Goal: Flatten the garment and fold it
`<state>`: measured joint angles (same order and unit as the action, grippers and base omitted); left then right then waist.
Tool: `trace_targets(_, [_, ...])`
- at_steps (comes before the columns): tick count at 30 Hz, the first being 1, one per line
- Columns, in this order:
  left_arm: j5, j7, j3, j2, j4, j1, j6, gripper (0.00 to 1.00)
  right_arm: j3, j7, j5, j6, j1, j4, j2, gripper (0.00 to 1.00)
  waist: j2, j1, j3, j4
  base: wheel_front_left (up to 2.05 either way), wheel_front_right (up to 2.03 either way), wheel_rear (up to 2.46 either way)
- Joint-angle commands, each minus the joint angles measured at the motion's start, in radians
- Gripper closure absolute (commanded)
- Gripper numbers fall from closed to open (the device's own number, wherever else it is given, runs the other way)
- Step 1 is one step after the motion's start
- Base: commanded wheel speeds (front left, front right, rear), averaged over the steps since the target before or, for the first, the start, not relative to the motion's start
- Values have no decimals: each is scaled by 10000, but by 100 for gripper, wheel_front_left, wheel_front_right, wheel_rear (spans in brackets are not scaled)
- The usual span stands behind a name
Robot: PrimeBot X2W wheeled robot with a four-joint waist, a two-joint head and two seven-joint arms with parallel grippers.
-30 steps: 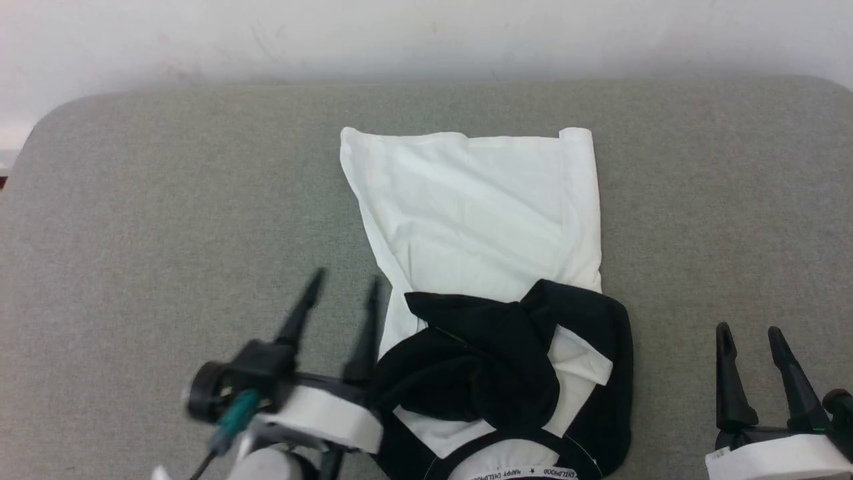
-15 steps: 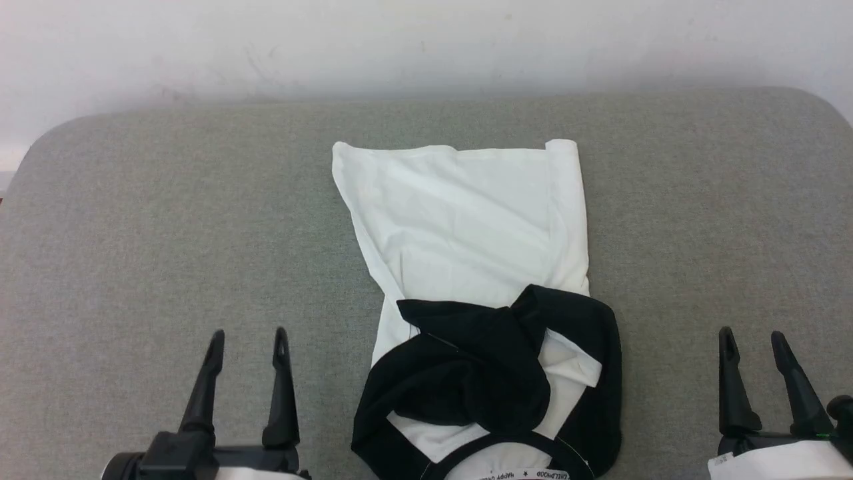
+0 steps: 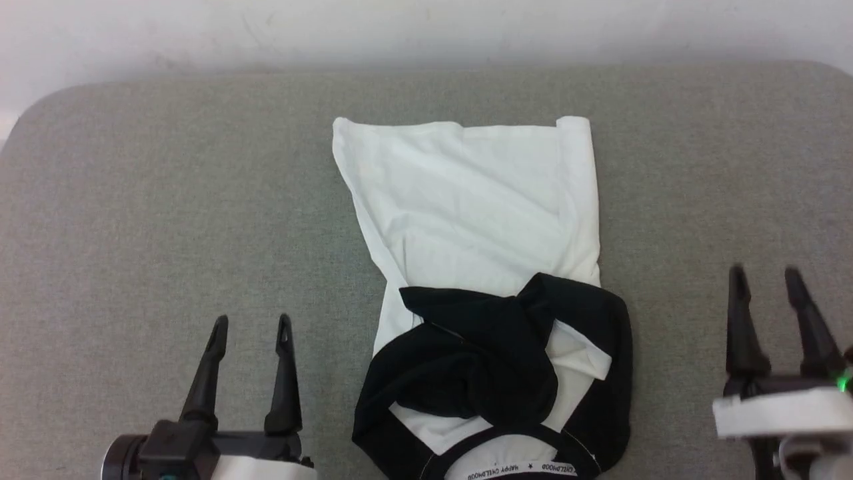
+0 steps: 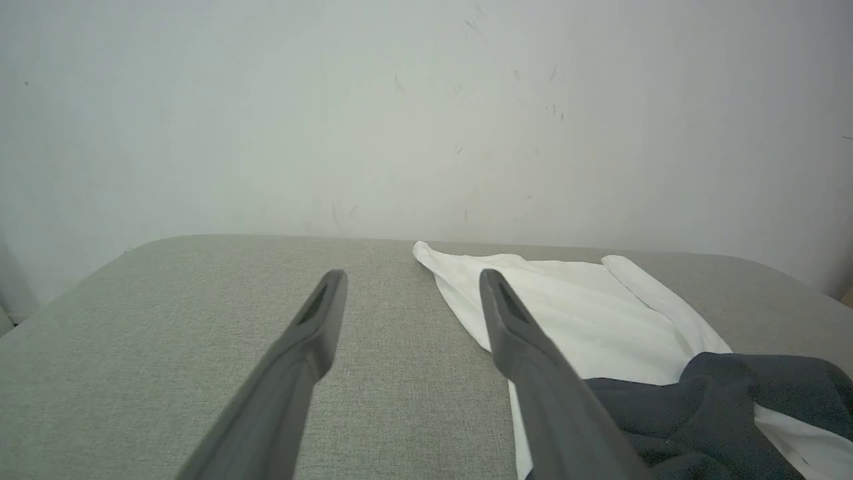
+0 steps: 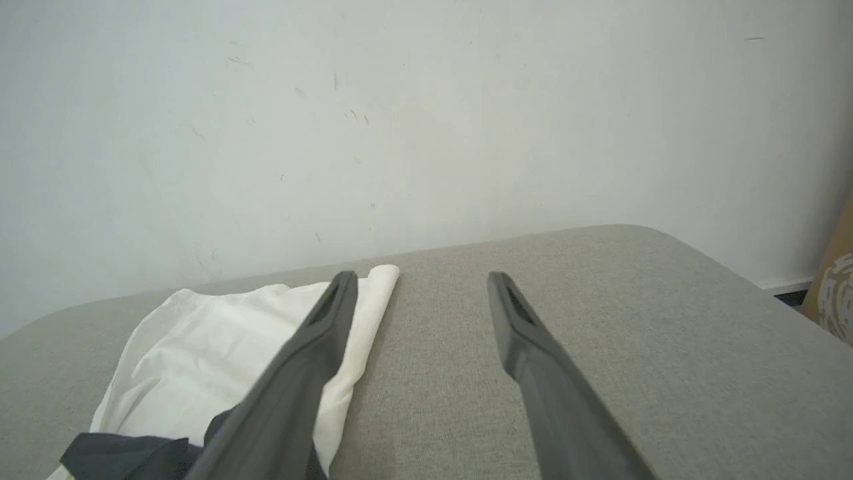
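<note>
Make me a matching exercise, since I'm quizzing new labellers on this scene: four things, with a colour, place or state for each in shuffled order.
Things:
1. sleeves
2. body
3. left gripper
4. surface

Descriptions:
A. grey fabric
B. white, spread towards the wall
C. black, bunched near the collar
D. open, beside the shirt, holding nothing

Pairs: 1-C, 2-B, 3-D, 4-A

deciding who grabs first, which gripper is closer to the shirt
Left. The left gripper sits just left of the shirt, not touching it; the right gripper is off to its right, across a wider gap.
</note>
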<state>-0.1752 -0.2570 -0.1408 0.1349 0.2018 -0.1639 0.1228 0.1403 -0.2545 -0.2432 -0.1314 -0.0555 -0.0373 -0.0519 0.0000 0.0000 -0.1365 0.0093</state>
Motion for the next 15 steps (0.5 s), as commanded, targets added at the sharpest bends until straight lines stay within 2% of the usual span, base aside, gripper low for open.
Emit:
trace_targets(1, [118, -46, 58, -50, -23, 205, -128, 0, 20, 125, 53, 7, 461, -117, 17, 0, 0, 0, -261, 29, 0, 0, 0])
trace_targets(9, [337, -47, 142, -301, 73, 897, -647, 0, 750, 2751, 490, 7, 3745, -479, 17, 0, 0, 0, -1366, 96, 0, 0, 0])
trace_targets(15, [418, -47, 140, -446, 152, 1371, -972, 0, 935, 4989, 898, 7, 6387, 191, 17, 0, 0, 0, -2198, 144, 0, 0, 0])
